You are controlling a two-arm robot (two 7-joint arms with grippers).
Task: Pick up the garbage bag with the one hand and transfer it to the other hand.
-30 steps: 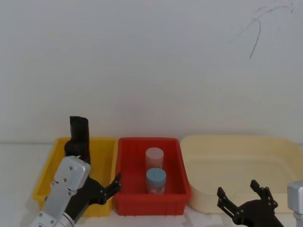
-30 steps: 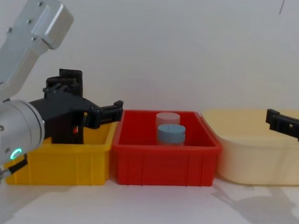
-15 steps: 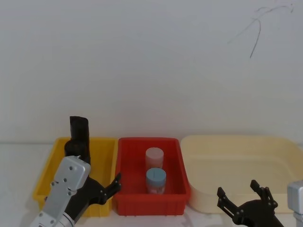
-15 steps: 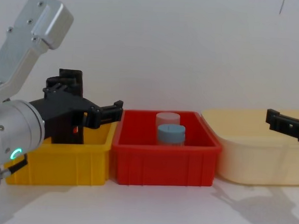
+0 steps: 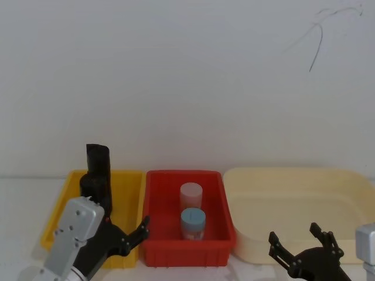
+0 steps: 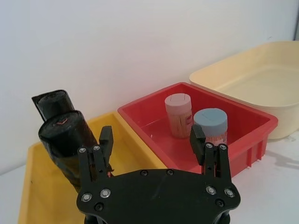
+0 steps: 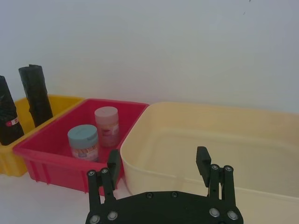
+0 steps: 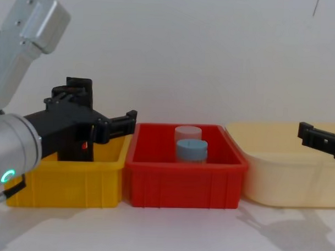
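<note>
White table point(image 8: 169, 235): yellow bin point(image 8: 66, 185) left, red bin point(image 8: 184, 188) centre, cream tub point(image 8: 286, 182) right, side by side.

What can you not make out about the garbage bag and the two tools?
Head view: lower part of the garbage bag, hidden behind the left arm.
Chest view: most of the garbage bag, covered by the left tool.
Chest view: the right tool, cut off by the right edge.
Right wrist view: print on the bag's label, too small to read.
</note>
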